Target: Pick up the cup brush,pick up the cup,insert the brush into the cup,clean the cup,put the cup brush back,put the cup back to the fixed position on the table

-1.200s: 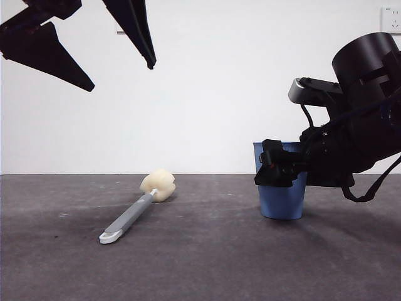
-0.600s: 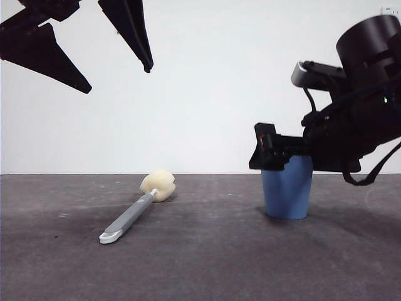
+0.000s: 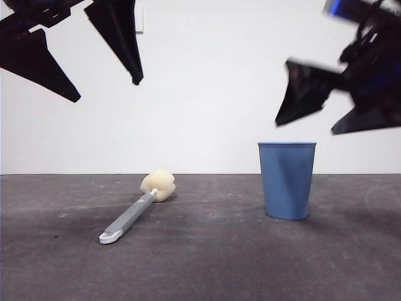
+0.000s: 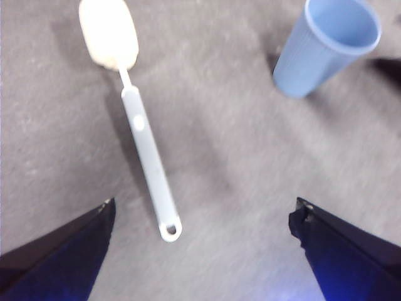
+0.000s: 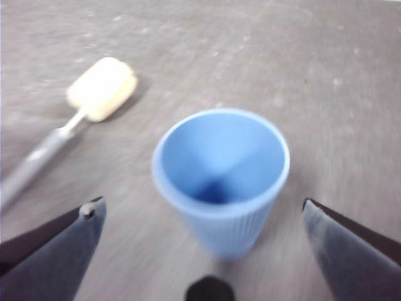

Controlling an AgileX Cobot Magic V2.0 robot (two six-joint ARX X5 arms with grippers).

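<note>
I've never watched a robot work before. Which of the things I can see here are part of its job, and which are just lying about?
Part of the job:
- brush, lying on the table
- blue cup, standing upright on the table
- left hand, open, above the brush
- right hand, open, above the cup

Just lying about:
- nothing loose; only a white wall behind

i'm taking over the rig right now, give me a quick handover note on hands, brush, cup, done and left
Left hand: open, empty, hanging above the cup brush.
Right hand: open, empty, above the cup.
Cup brush: lying flat on the table, sponge head toward the back wall, looped end nearer the front camera.
Cup: upright on the table, to one side of the brush, nothing inside.
Done: both things lie on the table, neither held.
Left: cannot tell from this moment whether cleaning has happened; if not, all steps remain.
</note>
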